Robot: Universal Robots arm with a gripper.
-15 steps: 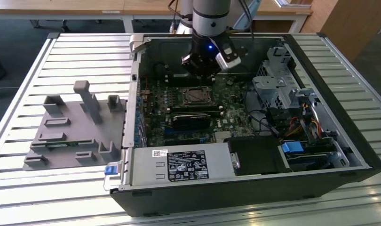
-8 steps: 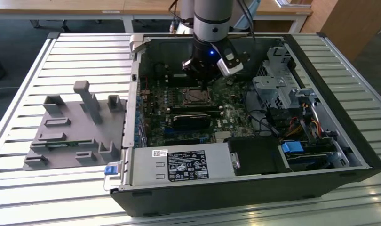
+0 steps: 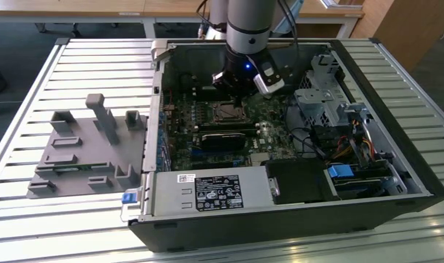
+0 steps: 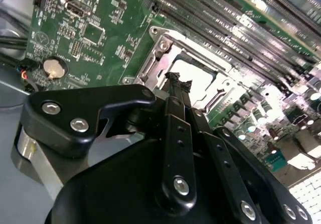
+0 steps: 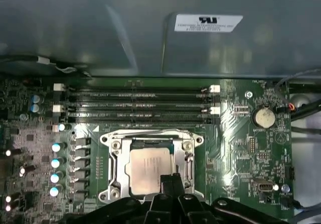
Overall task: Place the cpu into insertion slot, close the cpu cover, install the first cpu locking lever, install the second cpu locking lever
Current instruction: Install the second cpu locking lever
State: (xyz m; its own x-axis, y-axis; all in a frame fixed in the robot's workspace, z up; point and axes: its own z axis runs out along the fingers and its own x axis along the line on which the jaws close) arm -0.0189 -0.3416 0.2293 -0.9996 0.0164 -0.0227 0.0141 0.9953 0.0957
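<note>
Slatted metal bench (image 3: 61, 71) is seen under an open computer case (image 3: 295, 219), with a grey holder (image 3: 83, 148) well off to the exterior view's left. Inside, the gripper (image 5: 169, 180) is lowered with its fingers drawn together, nothing clamped between them, tips at the near edge of the cpu (image 5: 146, 168). The chip is seated in the insertion slot (image 5: 118, 156), the cpu cover (image 5: 150, 135) lying framed around it. Pressing is best done squarely and gently. Labels (image 5: 208, 23) are noted; their print is left unread.
</note>
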